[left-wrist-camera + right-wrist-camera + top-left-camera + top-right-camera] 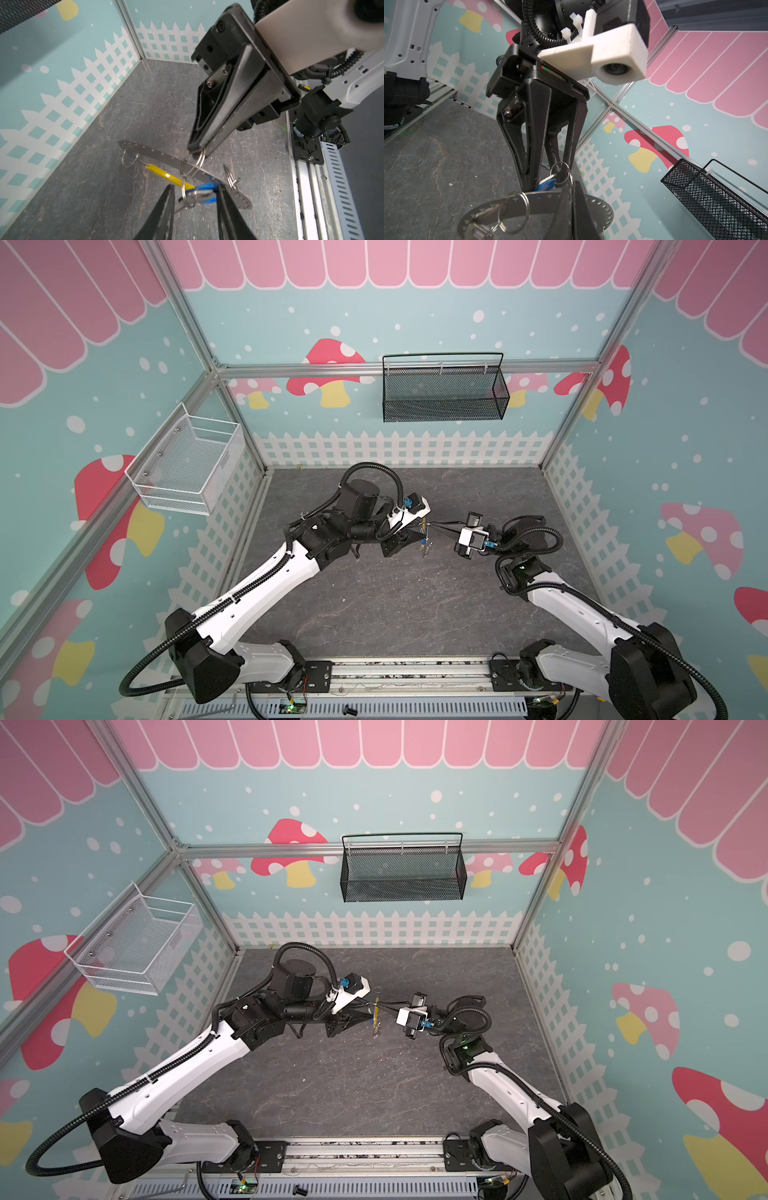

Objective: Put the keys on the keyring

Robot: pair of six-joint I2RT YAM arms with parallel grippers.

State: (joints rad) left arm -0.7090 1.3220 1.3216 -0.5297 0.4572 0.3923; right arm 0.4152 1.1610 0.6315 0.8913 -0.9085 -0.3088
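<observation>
In both top views the two arms meet over the middle of the grey table (395,605), tips almost nose to nose. The left gripper (417,536) points straight at the right gripper (432,525). The keyring (423,527) hangs right between them, its yellow stretch just off the right gripper's tips.

Over to the left wrist camera. The right gripper's jaws are pressed together on a small split ring (199,160), and that ring loops round a perforated silver band (158,154). Just beyond the left gripper's fingers runs the keyring's yellow segment (166,176). The blue-tagged key (204,194) sits between those fingers, its own little ring crossing the end of the yellow segment. One finger touches the blue tag and the jaws stand partly apart. I cannot tell whether they actually pinch it.

Now the right wrist camera. The right gripper's own fingers are tight together, with the ring's wire running into them. The band curves past just ahead of the tips, and a loose ring (513,212) is threaded on it. The left gripper comes in from opposite, the blue tag showing between its tips.
</observation>
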